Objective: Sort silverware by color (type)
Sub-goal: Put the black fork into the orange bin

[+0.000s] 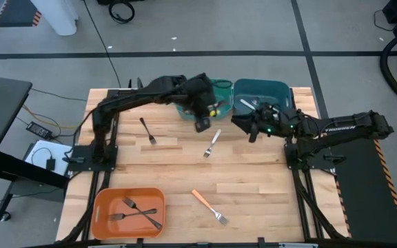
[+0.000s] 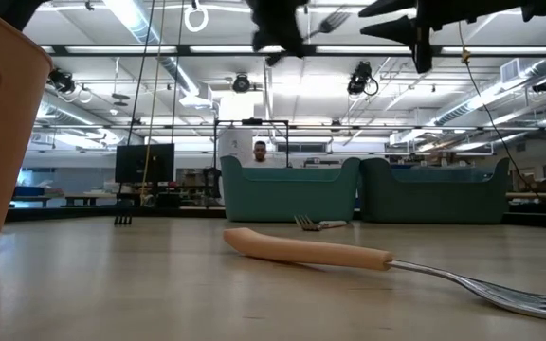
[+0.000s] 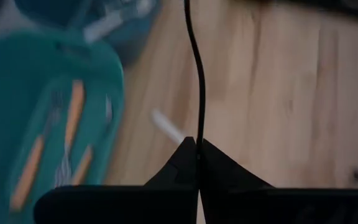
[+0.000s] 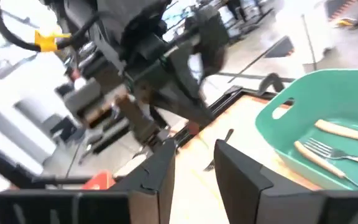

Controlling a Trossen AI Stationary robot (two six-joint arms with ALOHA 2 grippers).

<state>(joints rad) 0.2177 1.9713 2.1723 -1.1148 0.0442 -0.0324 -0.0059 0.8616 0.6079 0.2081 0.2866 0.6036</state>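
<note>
high view has my left gripper (image 1: 203, 125) pinched fully shut on a thin dark fork beside the teal bin (image 1: 220, 87) of orange-handled forks (image 3: 73, 115). my right gripper (image 1: 252, 131) stands parted, holding nothing. a silver fork (image 1: 212, 143) lies on the table (image 1: 253, 186) between them.

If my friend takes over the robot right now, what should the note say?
Left gripper: shut on a thin dark held fork, above the table.
Right gripper: open, empty, close by.
Done: two black forks in the orange bin; orange-handled forks in the teal bin.
Left on the table: a black fork, a silver fork, an orange-handled fork.
</note>
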